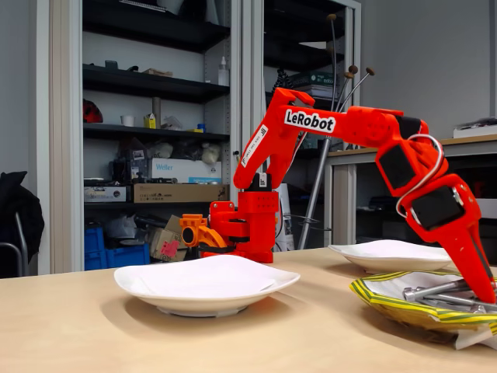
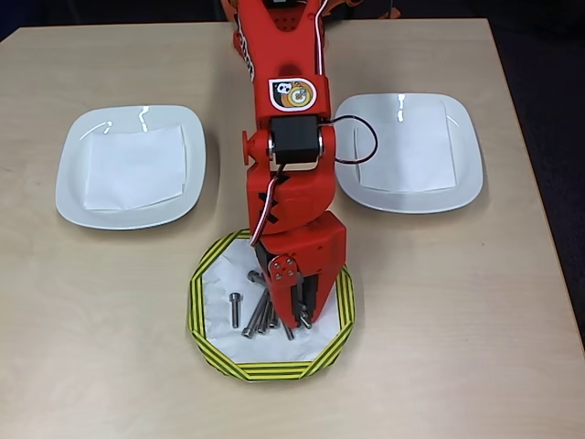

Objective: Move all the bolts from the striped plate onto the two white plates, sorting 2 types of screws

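1. The red plastic two-finger jaws (image 2: 300,311) are reaching down into the pile of bolts, their tips sitting among the shafts; they are closed, pinching a bolt.
2. The silver metal bolts with cylindrical heads (image 2: 260,309) are all lying on the shallow plate with the yellow and dark green striped rim (image 2: 203,283), most bunched in a cluster touching the jaws, and one short stubby bolt (image 2: 236,309) lying just beside the cluster, apart from it.
3. The two plain glossy white plates with wavy squarish rims, one at the picture's left (image 2: 73,155) and one at its right (image 2: 468,155) in the overhead view, are each carrying only a white paper sheet; no bolt is resting on either.
4. Judging from this, the sorting is only beginning: every bolt is awaiting transfer across the pale wooden tabletop (image 2: 439,320).
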